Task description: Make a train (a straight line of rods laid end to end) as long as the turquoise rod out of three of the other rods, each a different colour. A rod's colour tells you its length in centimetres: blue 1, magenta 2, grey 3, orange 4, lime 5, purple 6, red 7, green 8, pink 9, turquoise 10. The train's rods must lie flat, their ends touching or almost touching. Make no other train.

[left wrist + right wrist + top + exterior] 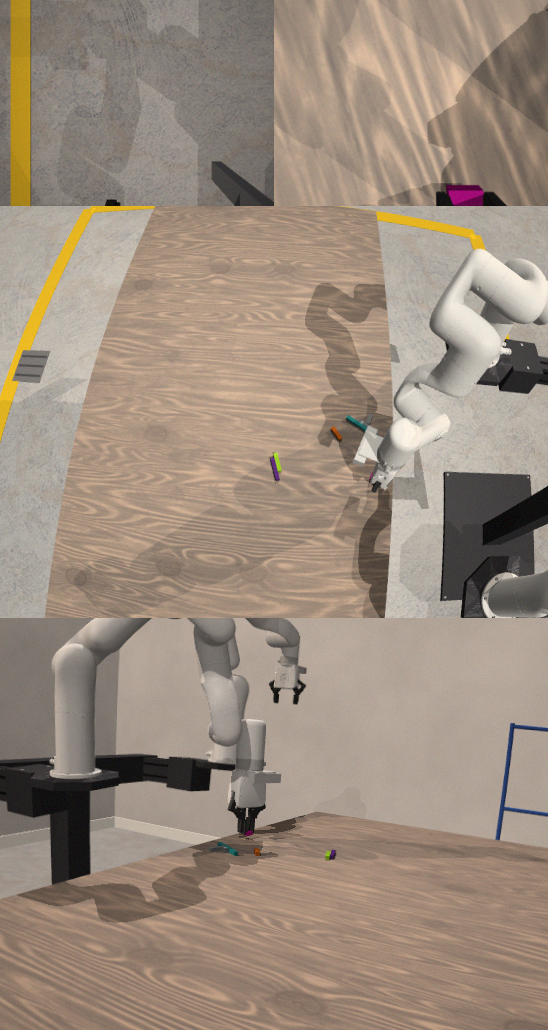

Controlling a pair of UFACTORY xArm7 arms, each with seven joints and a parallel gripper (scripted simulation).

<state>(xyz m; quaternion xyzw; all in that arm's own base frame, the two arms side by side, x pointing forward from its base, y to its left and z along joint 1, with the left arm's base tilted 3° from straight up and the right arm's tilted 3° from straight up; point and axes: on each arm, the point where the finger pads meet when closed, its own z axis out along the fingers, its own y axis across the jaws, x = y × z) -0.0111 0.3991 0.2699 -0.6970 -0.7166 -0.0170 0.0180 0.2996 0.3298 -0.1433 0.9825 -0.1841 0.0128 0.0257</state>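
Wood-grained tabletop (pixel 215 371) (pixel 300 938) below | right pincer (pixel 376 487) (pixel 246 832) grips magenta rod (pixel 371 476) (pixel 249 833) (pixel 466 197), perhaps to set aside | my left pincer (pixel 286 700) open

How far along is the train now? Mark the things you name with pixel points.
Done: none of the train looks joined; the lime rod (pixel 278 462) (pixel 328 855) lies side by side with the purple rod (pixel 274 469) (pixel 333 854), not end to end.
In hand: the magenta rod (pixel 371 476) (pixel 249 833) (pixel 466 197), in the right gripper (pixel 376 487) (pixel 246 832) (pixel 466 200).
Left: probably lining up magenta, lime and a third rod (pixel 369 419) (pixel 218 849), near the turquoise rod (pixel 356 422) (pixel 228 849).
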